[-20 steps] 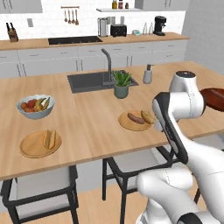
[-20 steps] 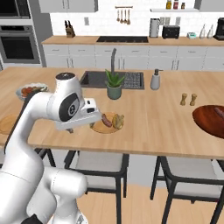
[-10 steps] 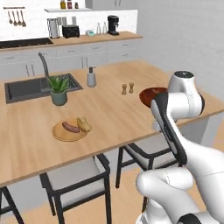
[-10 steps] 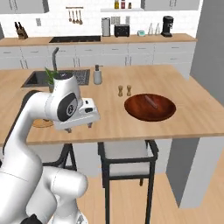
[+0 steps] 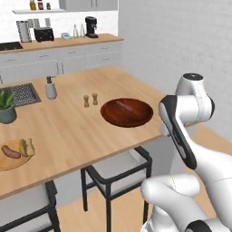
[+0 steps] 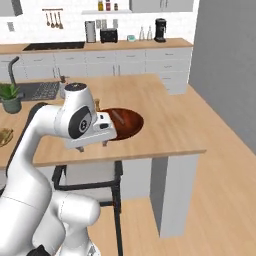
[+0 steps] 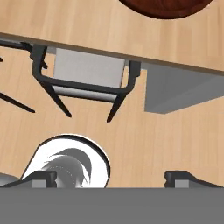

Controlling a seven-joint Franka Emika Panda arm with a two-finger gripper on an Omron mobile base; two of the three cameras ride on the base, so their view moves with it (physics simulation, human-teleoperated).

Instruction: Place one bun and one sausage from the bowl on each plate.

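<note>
- The tool (image 7: 109, 179) points down at the floor; in the hand view its two dark fingertips (image 7: 41, 178) stand far apart with nothing between them.
- In the right base view the tool (image 6: 92, 146) hangs just off the near edge of the surface (image 6: 165, 125), its short fingers over the bare floor on the near side of the stool.
- Ahead of it in the hand view lies a grey-seated stool (image 7: 85, 74) with a black frame, tucked under the surface's near edge.
- The bowl (image 5: 127, 112) of dark reddish-brown wood sits on the surface near its near right corner, close to the near edge; the left base view shows one thin sausage (image 5: 123, 105) lying inside it, toward the far side.
- In the right base view the bowl (image 6: 127, 121) is partly hidden behind the white arm; in the hand view a dark arc of its rim (image 7: 164, 8) shows at the top.
- Two small shakers (image 5: 90, 99) stand side by side just beyond the bowl, toward the middle of the surface.
- A soap dispenser (image 5: 50, 88) stands further back, beside the sink (image 5: 22, 94) let into the far left part of the surface.
- A potted plant (image 5: 6, 106) stands near the sink's front corner.
- At the near left edge of the surface a wooden plate (image 5: 10, 159) carries a sausage and a bun (touching each other, it seems).
- Against the back wall runs a counter (image 6: 95, 46) with a toaster (image 6: 108, 35) and a coffee machine (image 6: 160, 30).
</note>
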